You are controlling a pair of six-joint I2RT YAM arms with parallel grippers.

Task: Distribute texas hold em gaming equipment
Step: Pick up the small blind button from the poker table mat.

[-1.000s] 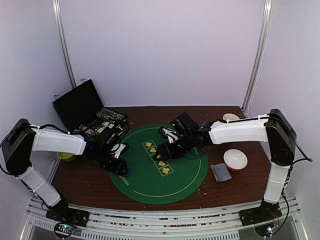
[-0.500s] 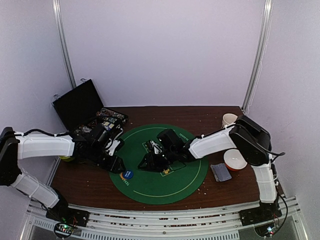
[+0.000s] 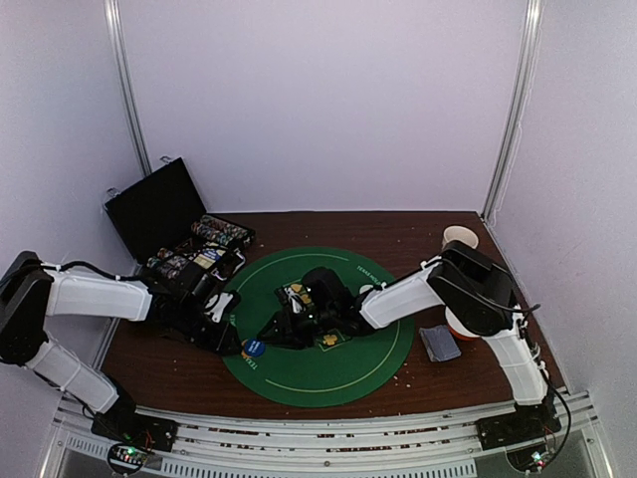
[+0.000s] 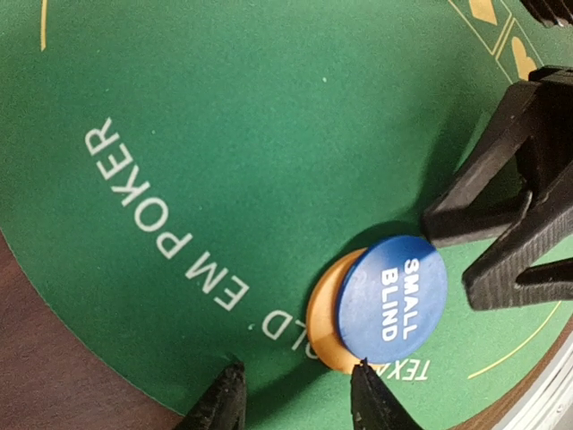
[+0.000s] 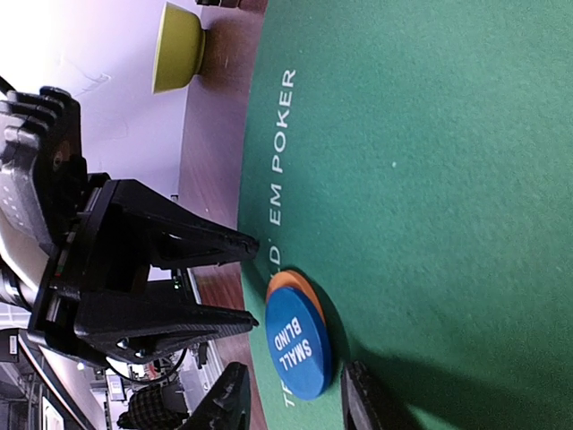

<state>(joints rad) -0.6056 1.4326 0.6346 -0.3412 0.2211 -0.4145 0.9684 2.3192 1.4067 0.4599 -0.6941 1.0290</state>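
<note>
A blue "SMALL BLIND" disc [image 3: 255,349] lies partly on top of an orange disc at the near-left edge of the round green poker mat [image 3: 338,373]. In the left wrist view the blue disc [image 4: 392,298] overlaps the orange disc [image 4: 324,321]. My left gripper [image 4: 295,405] is open and empty just beside them. My right gripper [image 5: 294,399] is open, with one finger on each side of the blue disc [image 5: 298,345], and it is not closed on the disc. From above, the left gripper [image 3: 225,334] and the right gripper [image 3: 273,332] face each other across the discs. Grey-backed cards [image 3: 439,343] lie at the right.
An open black case with chip stacks [image 3: 194,249] stands at the back left. A yellow-green bowl [image 3: 129,312] sits behind the left arm. A beige mug [image 3: 459,237] is at the back right. The red-and-white bowl [image 3: 456,325] is mostly hidden by the right arm.
My right arm has reached leftward across the mat to the discs. My left gripper has drawn back a little to the left, uncovering the blue disc.
</note>
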